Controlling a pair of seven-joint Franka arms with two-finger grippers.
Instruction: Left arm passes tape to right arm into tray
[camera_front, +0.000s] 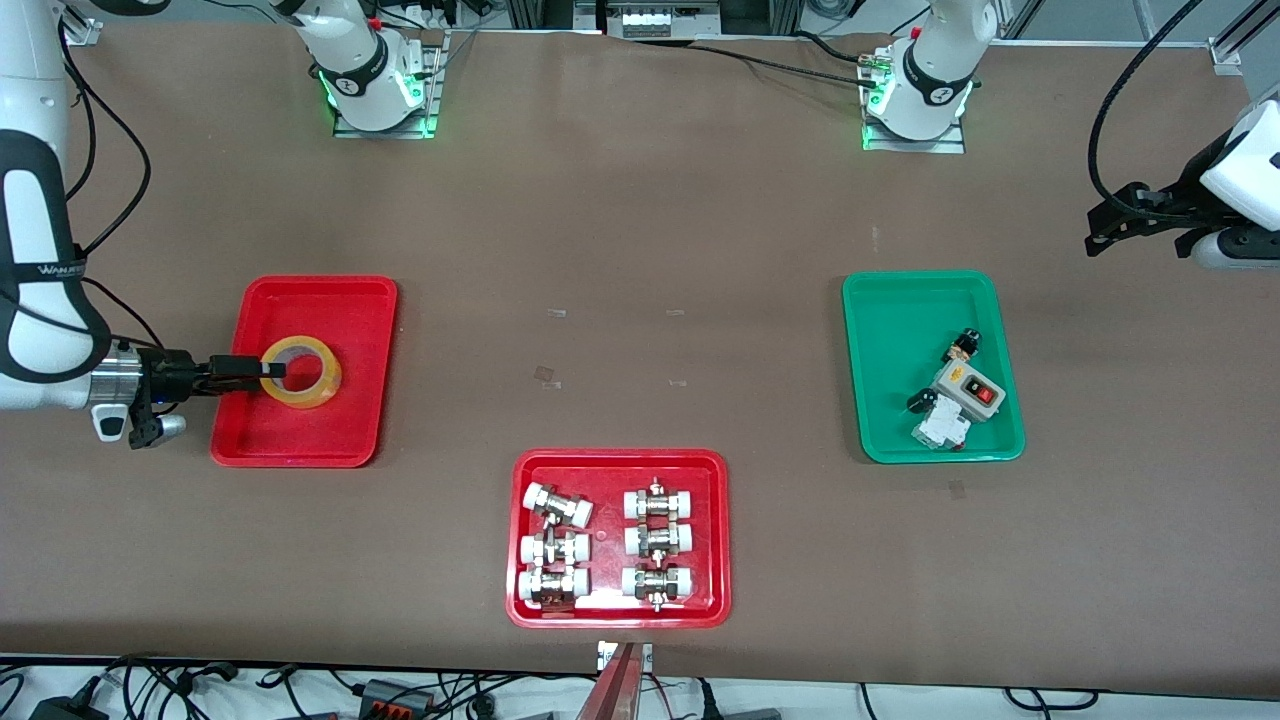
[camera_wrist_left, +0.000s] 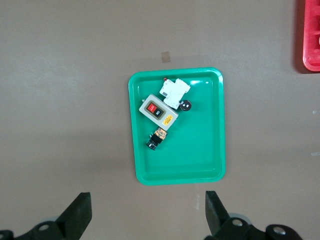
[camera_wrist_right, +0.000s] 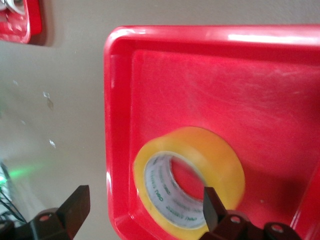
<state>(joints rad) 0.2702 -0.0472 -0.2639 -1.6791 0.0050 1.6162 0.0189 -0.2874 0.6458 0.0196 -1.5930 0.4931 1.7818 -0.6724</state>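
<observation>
The tape (camera_front: 301, 371) lies flat in the plain red tray (camera_front: 330, 295) at the right arm's end of the table, yellow ring up, white printed core showing in the right wrist view (camera_wrist_right: 189, 192); the right gripper (camera_front: 262, 369) hangs low over that tray, reaching in from the table's edge, its black fingers (camera_wrist_right: 75, 207) spread wide with one tip over the roll's hole and the other outside the ring, so nothing is clamped; the roll rests on the tray floor on its own; over at the left arm's end, the left gripper (camera_front: 1110, 225) waits up above bare table, well apart from the tape, its fingers (camera_wrist_left: 79, 212) standing wide and empty; below it, in its wrist view, sits the green tray (camera_wrist_left: 175, 172) with a grey switch box (camera_wrist_left: 158, 112) and small electrical parts; nearest the front camera, mid-table, a second red tray (camera_front: 620, 462) holds white-capped metal fittings (camera_front: 604, 545) in two columns.
</observation>
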